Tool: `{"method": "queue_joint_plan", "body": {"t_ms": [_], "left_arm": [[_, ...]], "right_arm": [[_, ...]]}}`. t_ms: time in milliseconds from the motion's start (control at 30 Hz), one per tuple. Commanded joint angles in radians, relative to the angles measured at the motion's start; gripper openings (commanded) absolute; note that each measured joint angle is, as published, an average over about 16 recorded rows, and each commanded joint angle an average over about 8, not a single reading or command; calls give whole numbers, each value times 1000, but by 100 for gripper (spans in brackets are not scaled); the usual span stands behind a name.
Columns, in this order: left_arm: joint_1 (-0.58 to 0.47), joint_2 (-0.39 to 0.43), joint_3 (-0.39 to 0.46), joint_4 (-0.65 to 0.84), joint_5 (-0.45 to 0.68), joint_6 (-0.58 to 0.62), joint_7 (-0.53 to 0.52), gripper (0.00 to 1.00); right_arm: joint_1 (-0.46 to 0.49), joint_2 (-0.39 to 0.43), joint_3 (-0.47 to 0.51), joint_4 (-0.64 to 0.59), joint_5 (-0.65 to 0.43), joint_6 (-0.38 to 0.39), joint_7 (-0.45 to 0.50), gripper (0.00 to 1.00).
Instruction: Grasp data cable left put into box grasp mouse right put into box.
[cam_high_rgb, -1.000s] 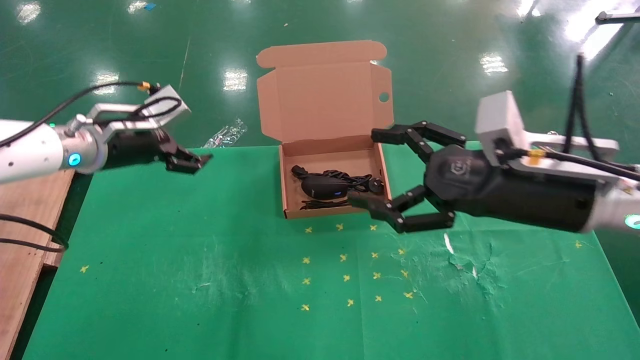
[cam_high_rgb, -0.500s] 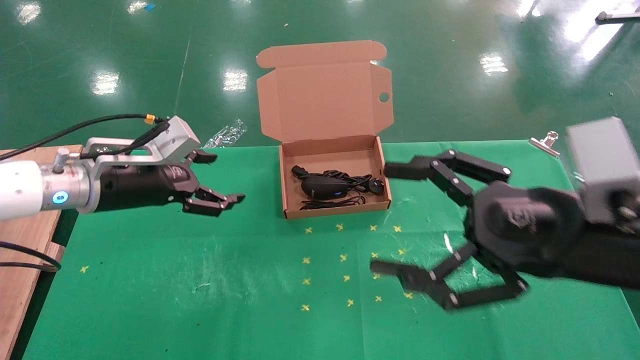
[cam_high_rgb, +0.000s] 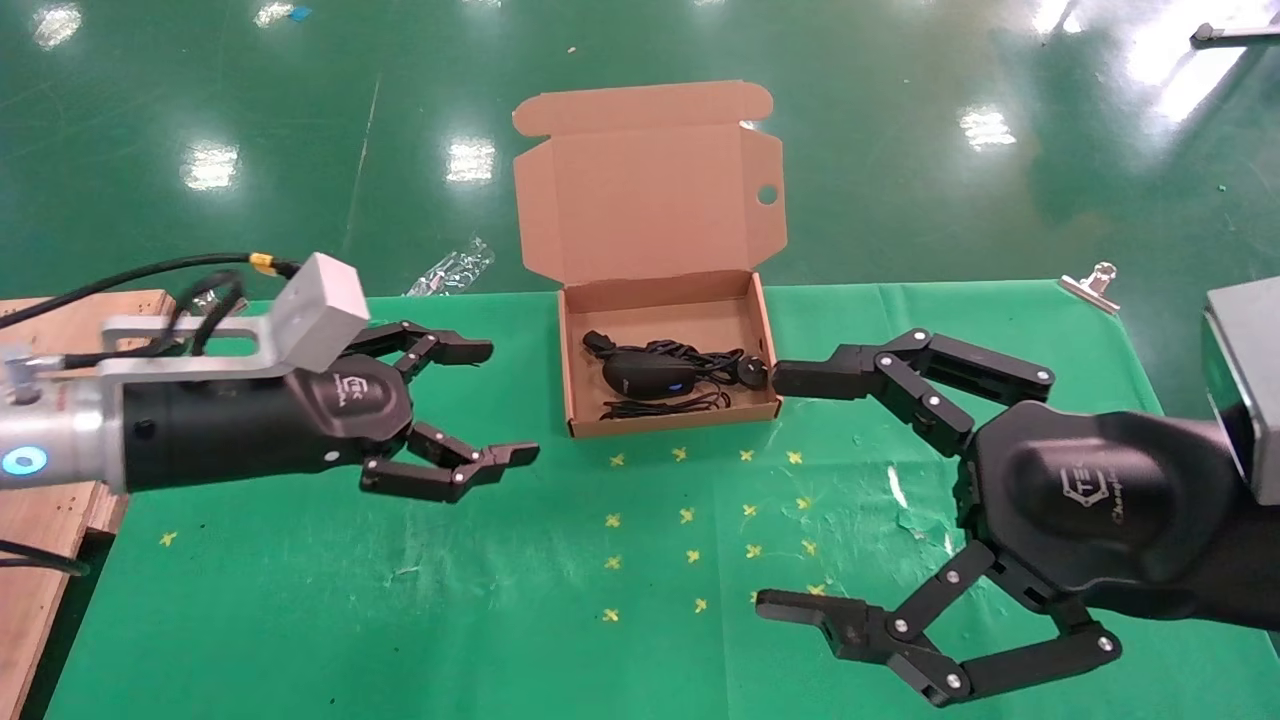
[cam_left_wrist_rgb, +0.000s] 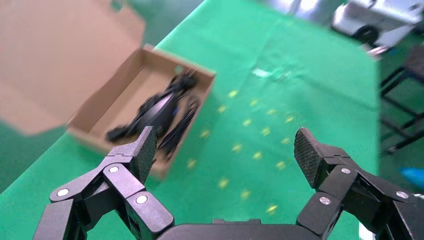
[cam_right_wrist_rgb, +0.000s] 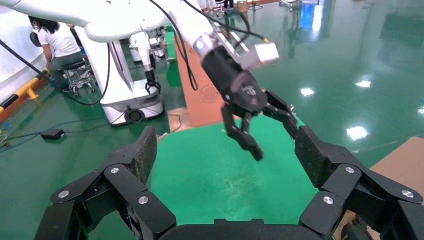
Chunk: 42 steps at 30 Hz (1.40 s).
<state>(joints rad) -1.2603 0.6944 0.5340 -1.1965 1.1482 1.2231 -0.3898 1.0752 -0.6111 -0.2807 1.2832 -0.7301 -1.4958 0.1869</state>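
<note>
Shallow brown corrugated cardboard box (cam_high_rgb: 668, 400), flap lid up, upper centre on green tabletop (cam_high_rgb: 400, 600) | small black oval mouse (cam_high_rgb: 647, 375) and bundled thick black data cable (cam_high_rgb: 720, 368) lie inside box | left gripper (cam_high_rgb: 483, 402) spread wide, empty, mid-left | right gripper (cam_high_rgb: 800, 490) spread wide, empty, lower right

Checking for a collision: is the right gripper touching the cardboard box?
Apart. In the head view, the right gripper's upper fingertip seems to meet the box wall, but it is well above the box; both fingers are spread wide, empty.
</note>
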Motion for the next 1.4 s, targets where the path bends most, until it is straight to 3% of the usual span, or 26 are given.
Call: {"method": "queue_joint_plan", "body": {"t_ms": [33, 700, 1400], "left_arm": [[20, -9, -27, -9, -44, 29, 21, 100], [197, -88, -271, -93, -444, 289, 210, 100], [191, -86, -261, -90, -429, 279, 205, 100]], "right_arm": [[0, 0, 0, 0, 0, 0, 0, 100], [-1, 2, -1, 1, 2, 0, -1, 100], [0, 1, -1, 0, 2, 1, -1, 100]]}}
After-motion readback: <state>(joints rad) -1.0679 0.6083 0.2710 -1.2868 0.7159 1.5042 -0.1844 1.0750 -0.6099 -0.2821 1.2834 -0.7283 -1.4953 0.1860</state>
